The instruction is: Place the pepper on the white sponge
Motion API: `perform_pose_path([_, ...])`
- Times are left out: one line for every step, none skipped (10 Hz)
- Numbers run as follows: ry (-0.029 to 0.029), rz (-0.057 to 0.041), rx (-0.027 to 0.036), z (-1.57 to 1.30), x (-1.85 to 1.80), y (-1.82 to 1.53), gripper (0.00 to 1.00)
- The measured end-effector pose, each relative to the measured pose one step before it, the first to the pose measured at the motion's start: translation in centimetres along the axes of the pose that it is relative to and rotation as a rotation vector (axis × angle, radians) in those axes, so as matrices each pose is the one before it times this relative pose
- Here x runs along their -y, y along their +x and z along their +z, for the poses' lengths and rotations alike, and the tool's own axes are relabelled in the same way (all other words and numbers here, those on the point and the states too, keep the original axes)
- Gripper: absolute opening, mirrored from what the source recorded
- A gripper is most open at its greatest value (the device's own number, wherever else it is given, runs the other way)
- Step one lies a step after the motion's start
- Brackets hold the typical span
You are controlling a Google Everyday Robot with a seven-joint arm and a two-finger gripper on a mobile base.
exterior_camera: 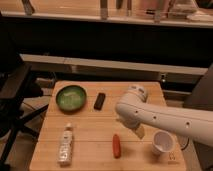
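Pincer hidden behind arm [155,119] over table [90,137]; white sponge [139,131] mostly covered too.

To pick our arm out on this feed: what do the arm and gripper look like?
The arm is a smooth white tube with a rounded joint cap and small dark dots along its side; no cables show. The gripper is a pale tip under it, between the pepper and the cup.

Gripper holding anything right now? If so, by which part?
Nothing is held. The gripper hangs open beneath the white arm's end, apart from the slim red-orange pepper, which lies free on the wooden table.
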State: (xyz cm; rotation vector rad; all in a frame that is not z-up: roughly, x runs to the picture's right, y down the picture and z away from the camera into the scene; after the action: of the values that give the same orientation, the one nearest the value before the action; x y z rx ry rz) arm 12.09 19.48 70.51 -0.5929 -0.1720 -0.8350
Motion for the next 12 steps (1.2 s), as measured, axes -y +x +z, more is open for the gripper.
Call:
perform_pose_path([0.00104,-0.02271,0.00585,0.041,0.246,-0.332,0.80])
perform_pose_path([0.00061,-0.02083,0.00452,0.047,0.145,-0.233,0.80])
perform_pose_path([0.00170,-0.01511,0.00247,0.015,0.112,-0.177,0.80])
perform_pose_path([0.00450,-0.01530,0.00716,0.120,0.207,-0.395,0.80])
perform_pose_path([0.00740,-0.01487,0.00894,0.220,0.166,-0.421,0.80])
perform_pose_path([0.00692,-0.01227,0.00623,0.151,0.106,-0.273,0.80])
perform_pose_path([0.00601,-0.01309,0.00636,0.145,0.160,-0.299,0.80])
perform_pose_path([0.00476,-0.01035,0.00694,0.125,0.139,-0.278,0.80])
perform_pose_path([0.00460,-0.00962,0.00273,0.169,0.010,-0.104,0.80])
perform_pose_path([0.00889,-0.01408,0.00527,0.261,0.116,-0.241,0.80])
perform_pose_path([0.00592,-0.00848,0.00596,0.170,0.224,-0.205,0.80])
perform_pose_path([0.00501,-0.01477,0.00716,0.269,0.228,-0.092,0.80])
